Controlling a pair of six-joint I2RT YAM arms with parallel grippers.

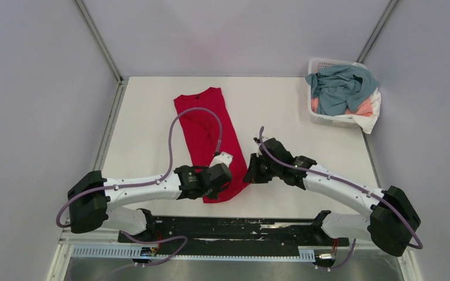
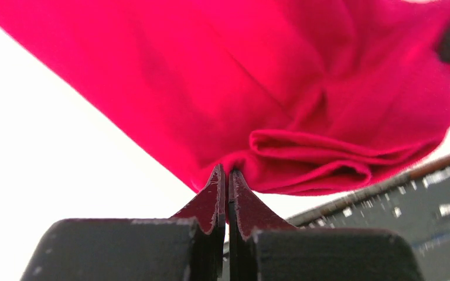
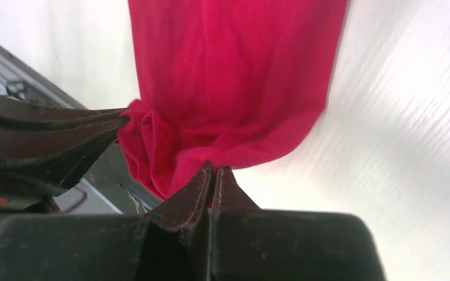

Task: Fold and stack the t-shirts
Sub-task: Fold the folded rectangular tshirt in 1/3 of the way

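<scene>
A bright red t-shirt [image 1: 202,132] lies as a long narrow strip on the white table, collar at the far end. My left gripper [image 1: 227,186] is shut on its near hem at the left corner; the cloth bunches at the tips [image 2: 227,171]. My right gripper [image 1: 249,175] is shut on the near hem at the right corner [image 3: 214,168]. The red t-shirt shows in both wrist views [image 2: 281,88] [image 3: 234,70]. The left gripper's fingers [image 3: 47,137] show at the left of the right wrist view. Teal-grey [image 1: 340,86], salmon-pink [image 1: 363,108] and white [image 1: 370,120] shirts lie in the basket.
A white plastic lattice basket [image 1: 327,120] stands at the table's far right corner. Grey walls close in the table on three sides. The arms' black mounting rail [image 1: 234,231] runs along the near edge, just behind both grippers.
</scene>
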